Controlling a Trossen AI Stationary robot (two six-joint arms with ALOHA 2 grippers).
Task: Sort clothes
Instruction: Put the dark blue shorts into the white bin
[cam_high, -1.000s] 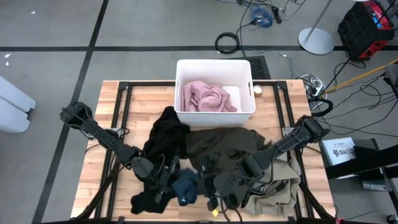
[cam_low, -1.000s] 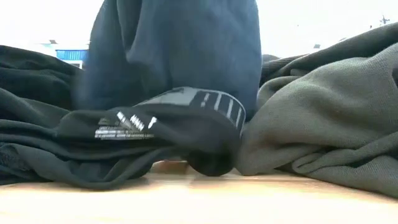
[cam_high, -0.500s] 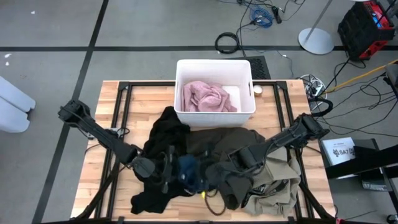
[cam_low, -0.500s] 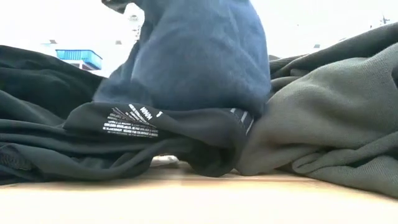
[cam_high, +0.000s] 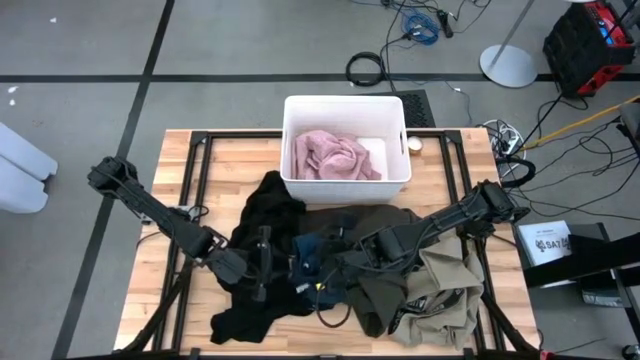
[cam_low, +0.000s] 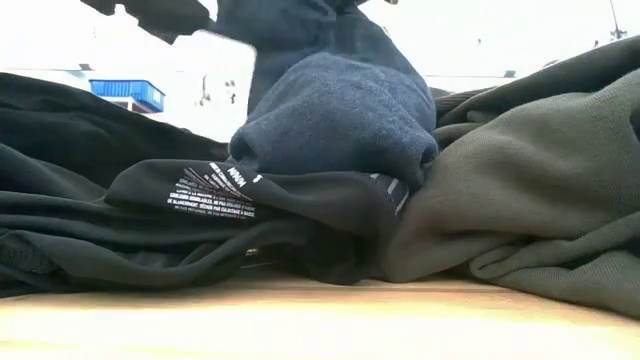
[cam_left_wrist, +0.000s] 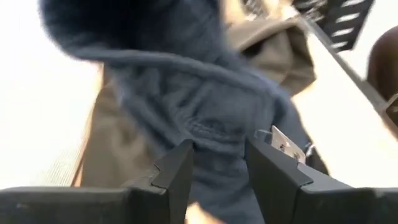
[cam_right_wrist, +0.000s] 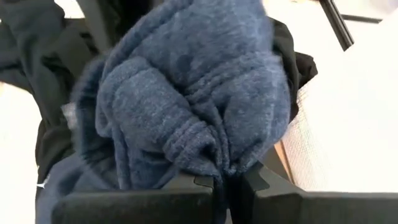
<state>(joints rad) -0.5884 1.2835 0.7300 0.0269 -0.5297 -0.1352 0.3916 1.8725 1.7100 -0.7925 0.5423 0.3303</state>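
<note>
At table centre, dark blue garment (cam_high: 305, 252) was gripped by closed right pincer (cam_right_wrist: 225, 180), left pincer (cam_left_wrist: 217, 163) empty; pale pink garment (cam_high: 333, 155) binned; sorting judged midway, transfer required next.

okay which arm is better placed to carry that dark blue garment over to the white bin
Right, probably. The right gripper is shut on the dark blue garment, bunched at its fingertips. The left gripper is empty, jaws partly apart. The white bin lies just beyond both.
</note>
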